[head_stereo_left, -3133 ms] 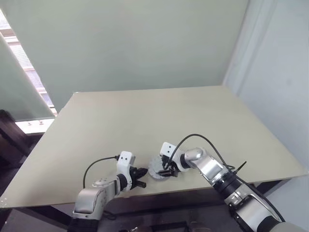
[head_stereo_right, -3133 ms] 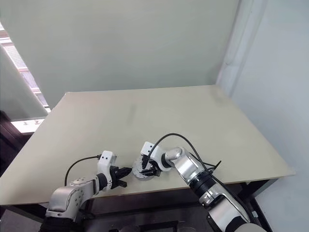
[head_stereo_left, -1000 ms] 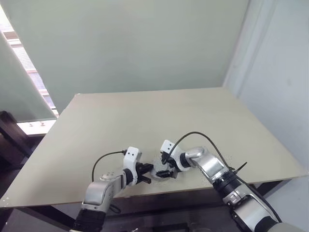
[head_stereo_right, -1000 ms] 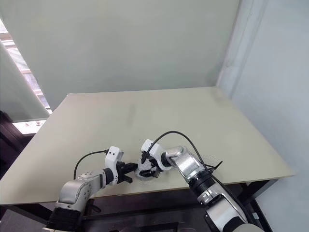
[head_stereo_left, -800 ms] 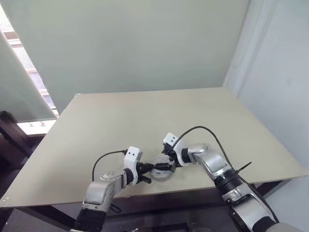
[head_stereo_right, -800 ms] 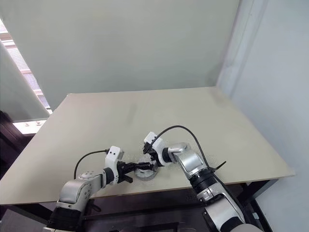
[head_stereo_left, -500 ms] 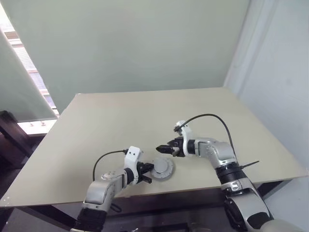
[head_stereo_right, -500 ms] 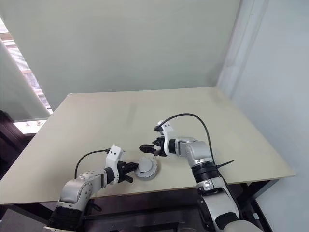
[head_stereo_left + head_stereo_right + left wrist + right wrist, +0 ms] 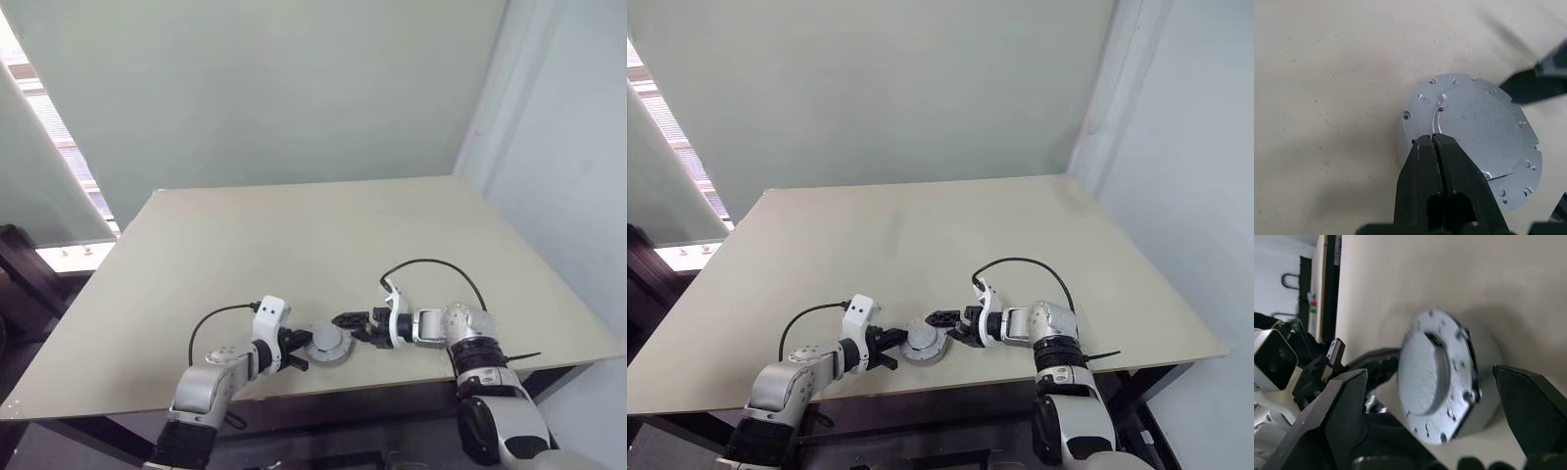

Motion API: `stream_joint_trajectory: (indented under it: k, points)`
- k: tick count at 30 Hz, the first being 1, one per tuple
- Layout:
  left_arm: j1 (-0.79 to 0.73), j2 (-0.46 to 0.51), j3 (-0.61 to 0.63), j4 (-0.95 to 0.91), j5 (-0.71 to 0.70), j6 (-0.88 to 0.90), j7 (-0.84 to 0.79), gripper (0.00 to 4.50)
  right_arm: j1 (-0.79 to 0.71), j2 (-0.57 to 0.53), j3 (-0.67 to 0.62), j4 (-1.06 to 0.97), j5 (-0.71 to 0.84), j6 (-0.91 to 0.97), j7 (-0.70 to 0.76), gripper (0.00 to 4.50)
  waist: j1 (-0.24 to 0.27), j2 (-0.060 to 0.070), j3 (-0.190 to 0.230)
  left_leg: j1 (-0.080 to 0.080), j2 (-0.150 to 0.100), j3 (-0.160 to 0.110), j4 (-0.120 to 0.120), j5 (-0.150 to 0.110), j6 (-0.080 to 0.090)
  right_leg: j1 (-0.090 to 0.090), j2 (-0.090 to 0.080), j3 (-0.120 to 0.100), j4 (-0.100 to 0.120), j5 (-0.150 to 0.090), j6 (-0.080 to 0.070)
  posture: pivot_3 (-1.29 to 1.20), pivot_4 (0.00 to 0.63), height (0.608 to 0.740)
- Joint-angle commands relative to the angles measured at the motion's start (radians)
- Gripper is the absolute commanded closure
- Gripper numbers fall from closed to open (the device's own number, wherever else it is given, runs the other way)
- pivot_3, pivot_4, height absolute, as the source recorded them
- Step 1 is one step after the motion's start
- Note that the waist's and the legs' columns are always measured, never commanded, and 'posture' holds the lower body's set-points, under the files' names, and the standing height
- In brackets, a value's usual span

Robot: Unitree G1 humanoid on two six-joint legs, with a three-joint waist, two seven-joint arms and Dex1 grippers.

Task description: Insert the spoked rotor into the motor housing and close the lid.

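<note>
A grey round puck stands near the table's front edge. Its flat grey lid [image 9: 1474,132] lies on top of the motor housing [image 9: 1405,139], whose grey side wall shows below it. The spoked rotor is hidden. My left gripper [image 9: 294,351] is shut, its tips pressed against the puck's left side and holding nothing. My right gripper [image 9: 348,328] is open just right of the puck and points left at it. In the right wrist view the lid [image 9: 1425,372] shows between the two spread fingers [image 9: 1347,401]; I cannot tell whether they touch it.
The beige table [image 9: 294,235] stretches far back and to both sides. Its front edge [image 9: 323,384] runs just in front of the puck and both grippers. A black cable [image 9: 436,266] loops above my right wrist.
My right gripper has come off the top of the puck, swung right, rolled over and come down at the puck's right side. The left gripper has moved a little right and back, up against the puck, and the puck has about stayed put.
</note>
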Motion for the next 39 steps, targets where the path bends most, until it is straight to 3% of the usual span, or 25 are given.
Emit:
stream_joint_trajectory:
  k: [1, 32, 39]
  points:
    - [0.013, -0.010, -0.053, 0.031, 0.014, 0.032, -0.004, 4.50, -0.014, 0.006, -0.026, 0.006, 0.042, 0.009, -0.002, 0.02, 0.000, 0.000, 0.000, 0.000, 0.000, 0.000, 0.000, 0.000, 0.000, 0.000, 0.000, 0.000, 0.000, 0.000, 0.000, 0.00, 0.000, 0.740]
    - [0.009, -0.008, -0.047, 0.026, 0.014, 0.034, -0.001, 4.50, 0.018, 0.095, -0.049, 0.044, 0.076, 0.041, -0.009, 0.02, -0.001, 0.000, 0.000, -0.001, 0.001, 0.000, -0.002, -0.002, -0.001, -0.002, 0.001, -0.001, 0.000, 0.000, 0.000, 0.00, 0.000, 0.740]
    - [0.012, -0.010, -0.048, 0.026, 0.018, 0.034, -0.003, 4.50, 0.006, 0.094, -0.118, 0.074, 0.110, 0.040, -0.022, 2.23, -0.001, 0.000, 0.000, -0.007, 0.001, 0.000, -0.001, 0.000, 0.001, -0.007, 0.001, -0.001, 0.000, 0.000, 0.000, 0.00, 0.000, 0.740]
